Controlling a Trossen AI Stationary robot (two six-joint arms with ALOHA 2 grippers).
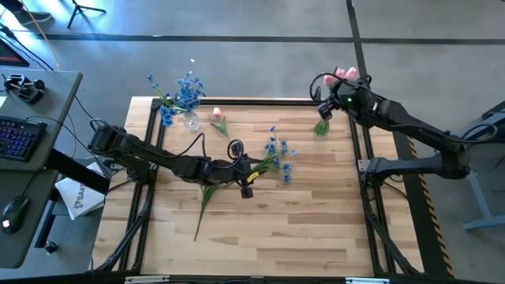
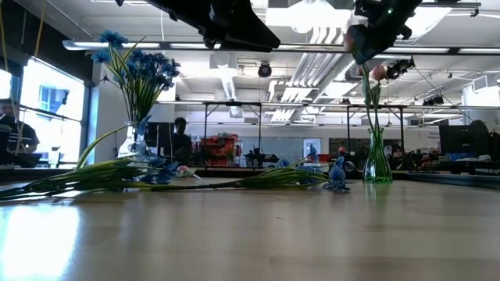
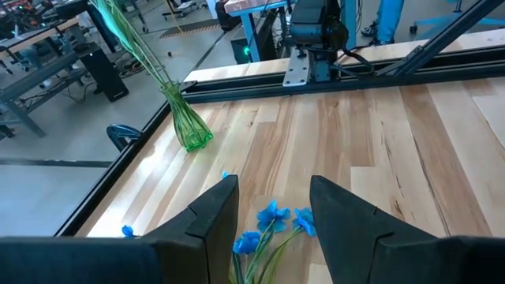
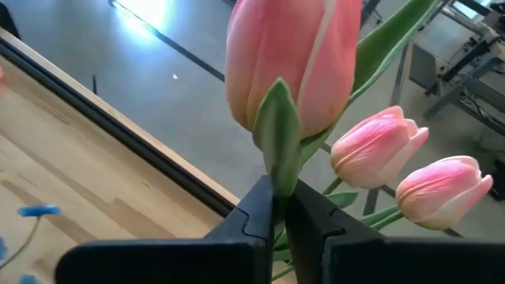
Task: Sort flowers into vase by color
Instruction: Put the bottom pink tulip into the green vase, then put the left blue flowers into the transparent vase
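My right gripper [image 4: 278, 207] is shut on a pink tulip [image 4: 293, 63] above the green glass vase [image 1: 321, 127] at the table's far right. Two more pink tulips [image 4: 379, 147] stand in that vase. My left gripper [image 3: 272, 207] hangs open high over the table's middle, above a cluster of blue flowers [image 1: 278, 152] lying flat on the wood. A clear vase [image 1: 190, 120] at the far left holds blue flowers [image 2: 141, 66]. Another pink tulip [image 1: 218, 117] lies on the table beside it. My right gripper pinches the tulip's green stem [image 4: 281, 170] just below the head, between its two fingers. The tulip is lifted, head up and roughly upright. In the low view its stem [image 2: 367, 94] runs down toward the green vase [image 2: 376, 165].
Loose green stems [image 1: 207, 193] lie near the table's middle left, under my left arm. A black frame rail [image 1: 260, 101] borders the far edge. A desk with a keyboard [image 1: 17, 136] stands left of the table. People show in the room behind [image 2: 180, 136].
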